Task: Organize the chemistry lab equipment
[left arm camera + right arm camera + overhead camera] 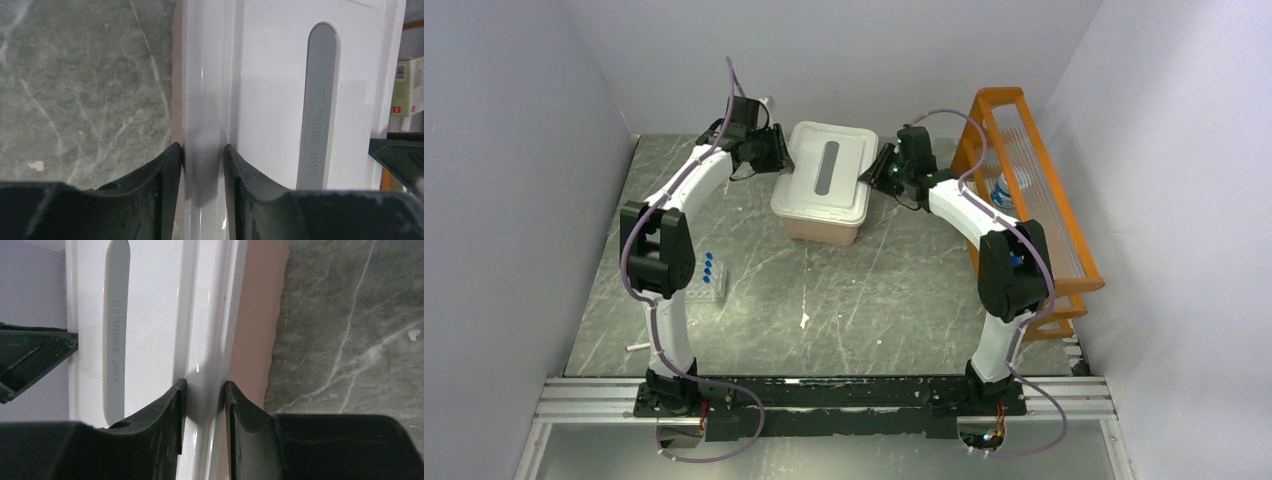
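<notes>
Grey tabletop (904, 300) around white lid (856, 170); left fingers (150, 195), right fingers (155, 430) on opposite rims.

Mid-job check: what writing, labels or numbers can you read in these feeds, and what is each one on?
"STORAGE BOX": raised letters on the grey strip set into the white lid; it reads the same in the right wrist view.
Printed labels with a red mark on the pale box at the right edge of the left wrist view: too blurred to read.
Top view: nothing legible.
</notes>
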### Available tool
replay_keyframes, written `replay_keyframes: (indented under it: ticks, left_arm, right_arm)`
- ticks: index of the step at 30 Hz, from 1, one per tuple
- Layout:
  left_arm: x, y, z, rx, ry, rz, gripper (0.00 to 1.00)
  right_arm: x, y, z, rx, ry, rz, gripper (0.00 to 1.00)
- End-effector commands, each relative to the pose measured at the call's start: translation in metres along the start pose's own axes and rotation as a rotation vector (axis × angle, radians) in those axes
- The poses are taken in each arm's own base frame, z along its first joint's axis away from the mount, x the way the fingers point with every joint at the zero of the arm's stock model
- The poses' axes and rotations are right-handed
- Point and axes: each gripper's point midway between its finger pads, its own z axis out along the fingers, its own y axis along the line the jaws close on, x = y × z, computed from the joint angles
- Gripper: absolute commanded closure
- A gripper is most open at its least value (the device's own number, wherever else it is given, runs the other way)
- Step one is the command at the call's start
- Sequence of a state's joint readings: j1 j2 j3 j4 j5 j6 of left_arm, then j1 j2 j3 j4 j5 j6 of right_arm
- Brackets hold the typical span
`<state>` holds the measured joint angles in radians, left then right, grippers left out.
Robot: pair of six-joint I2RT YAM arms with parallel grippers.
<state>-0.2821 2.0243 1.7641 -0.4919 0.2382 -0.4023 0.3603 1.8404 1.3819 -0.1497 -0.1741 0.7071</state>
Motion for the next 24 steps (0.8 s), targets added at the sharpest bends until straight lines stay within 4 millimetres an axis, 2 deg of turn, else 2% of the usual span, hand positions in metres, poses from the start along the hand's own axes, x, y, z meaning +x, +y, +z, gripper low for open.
replay_keyframes:
  ticks: [1,3,6,9,12,16,17,21,24]
  left_arm:
    - [0.014,0.012,0.016,-0.079,0.053,0.074,0.57]
    - [-0.001,0.006,0.007,-0.077,0.018,0.092,0.51]
    - [-0.028,-0.006,-0.017,-0.074,-0.046,0.116,0.38]
    - [-0.055,-0.014,-0.052,-0.114,-0.131,0.116,0.27]
    - [-0.065,-0.016,-0.094,-0.16,-0.19,0.116,0.17]
    - [-0.048,-0.02,-0.143,-0.149,-0.227,0.112,0.13]
    - [-0.042,-0.015,-0.156,-0.175,-0.24,0.107,0.14]
    - [-0.008,-0.01,-0.204,-0.187,-0.244,0.093,0.18]
    - [0.018,-0.004,-0.245,-0.205,-0.263,0.082,0.19]
  right_arm:
    - [0.021,-0.002,0.012,0.075,0.055,-0.093,0.79]
    - [0.003,0.007,0.0,0.079,0.011,-0.123,0.72]
    - [-0.019,0.021,-0.025,0.091,-0.035,-0.167,0.58]
    - [-0.042,0.039,-0.059,0.076,-0.112,-0.174,0.36]
    - [-0.048,0.052,-0.096,0.044,-0.153,-0.17,0.03]
    - [-0.038,0.038,-0.14,0.097,-0.165,-0.17,0.0]
    - [-0.035,0.032,-0.153,0.125,-0.166,-0.172,0.0]
    - [-0.023,0.006,-0.201,0.243,-0.17,-0.176,0.0]
    - [-0.018,-0.005,-0.245,0.288,-0.218,-0.174,0.0]
